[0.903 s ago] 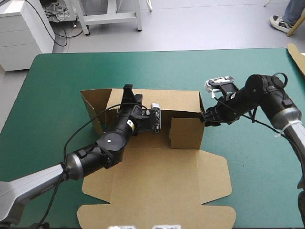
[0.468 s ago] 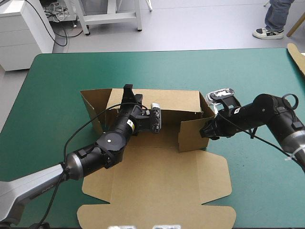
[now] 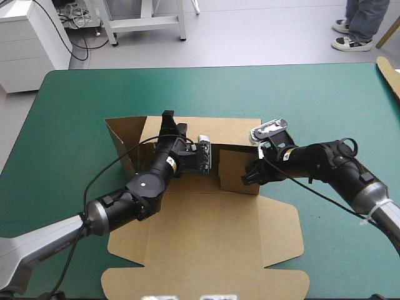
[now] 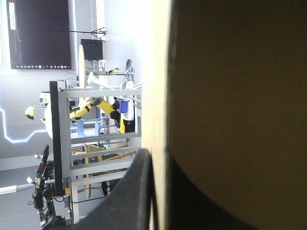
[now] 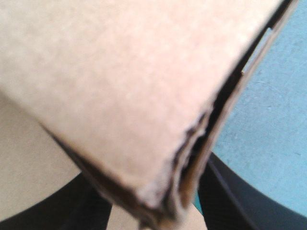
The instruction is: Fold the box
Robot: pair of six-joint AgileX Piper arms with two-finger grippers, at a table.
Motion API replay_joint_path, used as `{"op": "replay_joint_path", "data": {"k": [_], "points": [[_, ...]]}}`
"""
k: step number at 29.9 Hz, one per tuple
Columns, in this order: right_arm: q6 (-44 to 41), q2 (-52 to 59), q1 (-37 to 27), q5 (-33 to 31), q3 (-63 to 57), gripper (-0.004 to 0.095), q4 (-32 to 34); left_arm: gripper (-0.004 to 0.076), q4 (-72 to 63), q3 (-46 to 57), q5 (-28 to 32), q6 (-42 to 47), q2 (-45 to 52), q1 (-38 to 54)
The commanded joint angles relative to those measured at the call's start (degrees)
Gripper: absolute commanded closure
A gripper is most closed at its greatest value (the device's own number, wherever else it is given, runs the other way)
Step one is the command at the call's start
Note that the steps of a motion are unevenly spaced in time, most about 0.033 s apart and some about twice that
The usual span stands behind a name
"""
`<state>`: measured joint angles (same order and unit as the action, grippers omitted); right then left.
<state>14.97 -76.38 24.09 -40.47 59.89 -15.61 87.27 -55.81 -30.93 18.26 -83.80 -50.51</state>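
1. At the centre of the high view, the brown box (image 3: 206, 209) lies on the teal-green counter (image 3: 75, 106), with its lid panel (image 3: 206, 262) flat toward the lower edge of the frame.
2. Its back wall (image 3: 231, 131) stands upright, and a side wall (image 3: 122, 140) rises at centre left.
3. The left pincer (image 3: 167, 123) is clamped over the back wall's top edge; in its wrist view the board runs beside one black finger (image 4: 136, 191).
4. The right pincer (image 3: 251, 175), right of centre, straddles a side flap (image 3: 234, 172) turned inward; its fingers (image 5: 240, 206) appear about half open around the layered board edge.
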Motion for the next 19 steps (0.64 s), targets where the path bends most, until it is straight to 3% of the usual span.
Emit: {"op": "replay_joint_path", "data": {"k": [1,7,12,14,19], "points": [[-11.7,1.9,3.0,5.3,1.4,0.0443,8.9,0.0731,-0.1,-0.8,0.2,2.4,1.7,-0.1],[-24.2,1.9,5.9,9.1,1.4,0.0454,18.0,0.0731,-0.4,-0.8,0.2,2.5,1.7,-0.1],[-32.1,1.9,7.6,10.2,1.4,0.0554,24.2,0.0731,-0.4,-0.8,0.2,2.5,1.7,-0.1],[-34.5,1.9,8.4,8.9,1.4,0.0625,25.3,0.0731,-0.4,-0.8,0.3,2.5,1.7,-0.1],[-36.2,1.9,9.2,6.0,1.4,0.0932,26.5,0.0731,-0.4,-0.8,1.6,2.5,1.7,-0.2]]}}
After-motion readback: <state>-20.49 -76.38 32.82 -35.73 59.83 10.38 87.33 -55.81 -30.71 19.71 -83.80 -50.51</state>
